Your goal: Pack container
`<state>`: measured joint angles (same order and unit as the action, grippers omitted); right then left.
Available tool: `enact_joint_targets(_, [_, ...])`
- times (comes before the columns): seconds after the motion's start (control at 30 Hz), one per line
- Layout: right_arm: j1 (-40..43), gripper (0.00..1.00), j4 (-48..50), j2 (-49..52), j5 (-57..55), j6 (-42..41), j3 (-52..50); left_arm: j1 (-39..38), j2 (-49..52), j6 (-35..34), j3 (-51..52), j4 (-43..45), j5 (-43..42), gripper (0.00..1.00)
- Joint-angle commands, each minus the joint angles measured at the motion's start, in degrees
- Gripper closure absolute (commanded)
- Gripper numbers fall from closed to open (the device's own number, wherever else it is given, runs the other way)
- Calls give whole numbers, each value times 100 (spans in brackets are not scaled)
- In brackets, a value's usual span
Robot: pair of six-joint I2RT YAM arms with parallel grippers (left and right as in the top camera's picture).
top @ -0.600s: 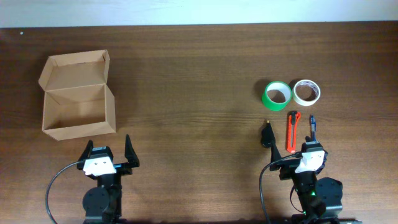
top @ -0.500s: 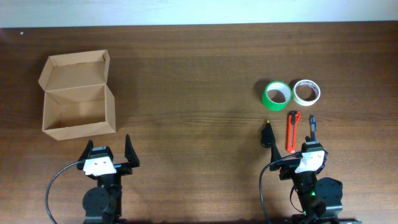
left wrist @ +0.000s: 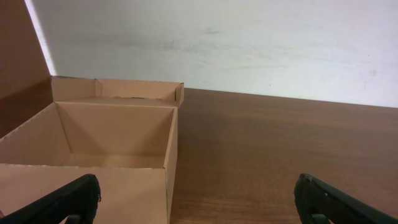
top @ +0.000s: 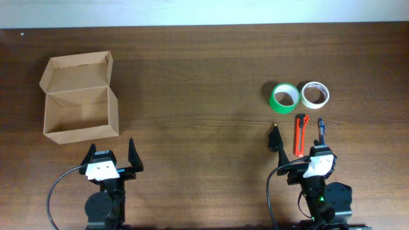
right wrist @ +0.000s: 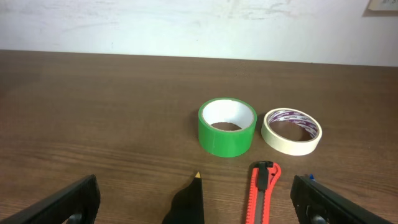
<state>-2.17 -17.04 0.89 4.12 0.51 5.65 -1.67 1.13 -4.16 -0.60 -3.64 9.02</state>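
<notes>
- Overhead: box (top: pixel 80 105) stands at the left of the bench (top: pixel 204 64), lid back, ready for filling.
- Left fingers (left wrist: pixel 68 198) are apart, empty, facing it.
- Right fingers (right wrist: pixel 326 200) are apart, empty, facing green tape (right wrist: pixel 227 134), white tape (right wrist: pixel 292 130) and cutter (right wrist: pixel 261 194), probably the things to pack.

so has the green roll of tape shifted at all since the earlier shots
No. The green roll of tape lies exactly where it did in the overhead view, still right beside the cream roll of tape.
</notes>
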Motion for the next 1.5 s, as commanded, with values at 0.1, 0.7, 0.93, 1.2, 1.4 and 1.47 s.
enact_joint_targets(0.1, [37, 1, 11, -68, 15, 33, -46, 35, -9, -11, 0, -33, -39, 1])
enact_joint_targets(0.7, [37, 1, 11, -68, 15, 33, -46, 35, -9, -11, 0, -33, -39, 0])
enact_joint_targets(0.93, [37, 1, 11, -68, 15, 33, -46, 35, -9, -11, 0, -33, -39, 0])
enact_joint_targets(1.2, [37, 1, 11, -68, 15, 33, -46, 35, -9, -11, 2, 26, -11, 0])
enact_joint_targets(1.4, [37, 1, 13, -68, 17, 33, -46, 35, -9, -15, -46, 144, -883, 0])
enact_joint_targets(1.47, [37, 1, 20, -68, -22, 35, -46, 35, 26, -48, -142, -9, -1128, 0])
